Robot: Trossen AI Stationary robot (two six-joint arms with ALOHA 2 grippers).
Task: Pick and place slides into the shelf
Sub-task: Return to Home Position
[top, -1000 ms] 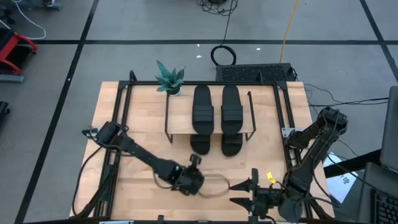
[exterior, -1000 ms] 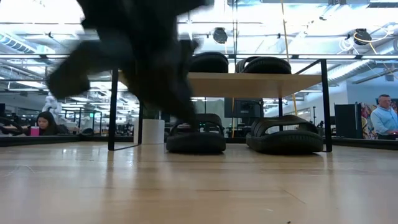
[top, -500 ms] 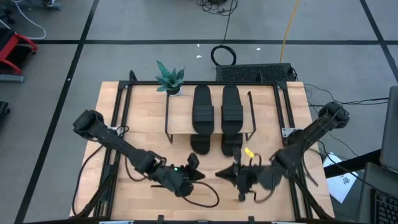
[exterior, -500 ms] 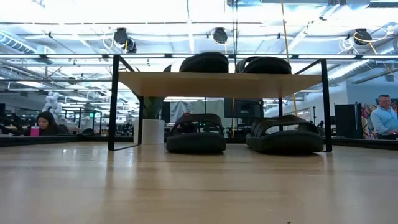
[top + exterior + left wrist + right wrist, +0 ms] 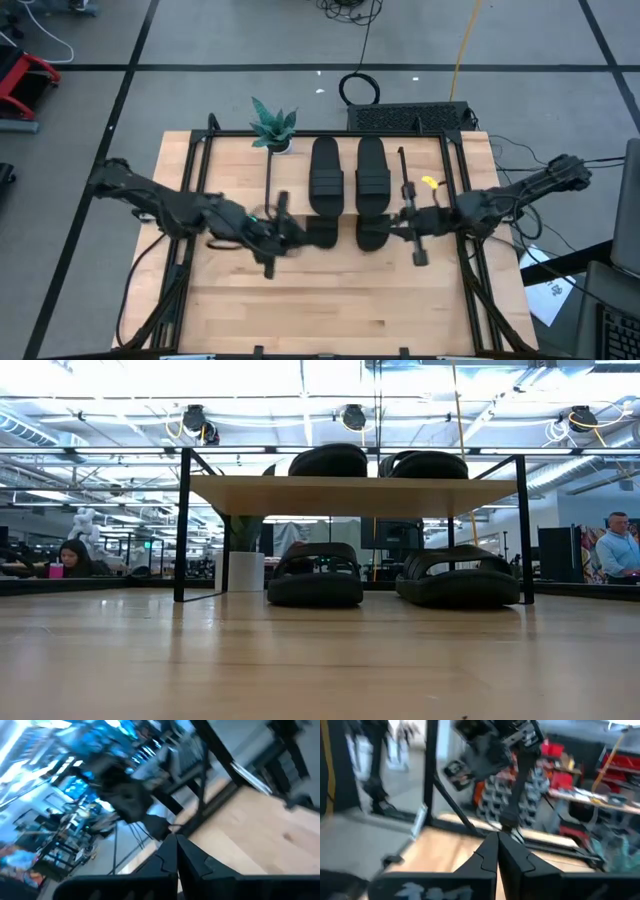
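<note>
High and low views, both arms drawn in toward the shelf. I read the shelf (image 5: 290,195) standing at the rear middle of the table (image 5: 330,300), its light top board (image 5: 350,495) carried on a thin black frame. Two slides lie side by side on the board, one (image 5: 326,176) toward the left arm and one (image 5: 372,174) toward the right arm. Two more sit on the table beneath it, (image 5: 315,576) and (image 5: 458,576), their ends showing past the board's front edge from above. The left gripper (image 5: 288,236) reaches in from the left, high above the table, over the protruding end of the nearer lower slide as seen from above. In its wrist view its fingers (image 5: 167,857) are pressed together with nothing between them. The right gripper (image 5: 398,225) reaches in from the right, also high above the table, its fingertips over the end of the other lower slide as seen from above. Its fingers (image 5: 487,852) are likewise closed tip to tip and empty. A potted plant (image 5: 272,125) stands at the shelf's rear left corner. Beyond the table, a seated person (image 5: 72,556) shows at one side and another person (image 5: 618,546) at the other.
</note>
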